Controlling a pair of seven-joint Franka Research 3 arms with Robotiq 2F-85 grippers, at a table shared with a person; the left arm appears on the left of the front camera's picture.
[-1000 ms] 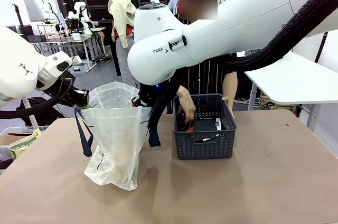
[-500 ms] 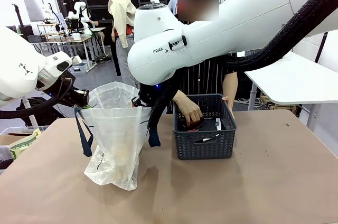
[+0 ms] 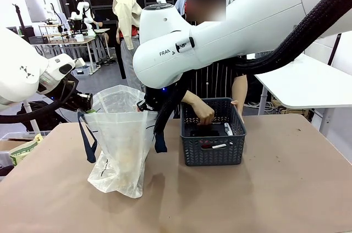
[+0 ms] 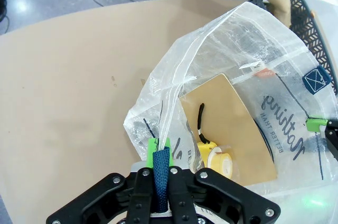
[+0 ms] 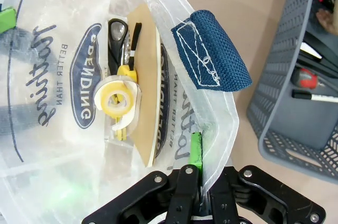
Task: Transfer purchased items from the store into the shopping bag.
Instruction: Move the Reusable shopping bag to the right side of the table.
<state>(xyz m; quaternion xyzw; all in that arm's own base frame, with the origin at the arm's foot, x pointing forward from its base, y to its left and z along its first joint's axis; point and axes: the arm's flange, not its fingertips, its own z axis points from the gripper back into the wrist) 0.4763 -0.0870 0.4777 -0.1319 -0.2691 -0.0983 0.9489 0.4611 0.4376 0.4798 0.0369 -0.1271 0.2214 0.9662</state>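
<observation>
Looking from the front across the tabletop (image 3: 264, 200), you see the shopping bag (image 3: 118, 145) standing at 9 o'clock of the black basket (image 3: 213, 145), its mouth stretched wide, so the goods have a short way. A person's hand (image 3: 202, 113) dips into the basket, near a white tube-like piece (image 3: 227, 129) and something red (image 3: 204, 144). From the left wrist, your left pincer (image 4: 160, 155) is clamped on the navy strap (image 4: 161, 166), I judge to hold that rim up; a tan card (image 4: 232, 123) with a yellow roll (image 4: 217, 161) lies inside. From the right wrist, your right pincer (image 5: 196, 155) is pinched together on the opposite plastic rim.
</observation>
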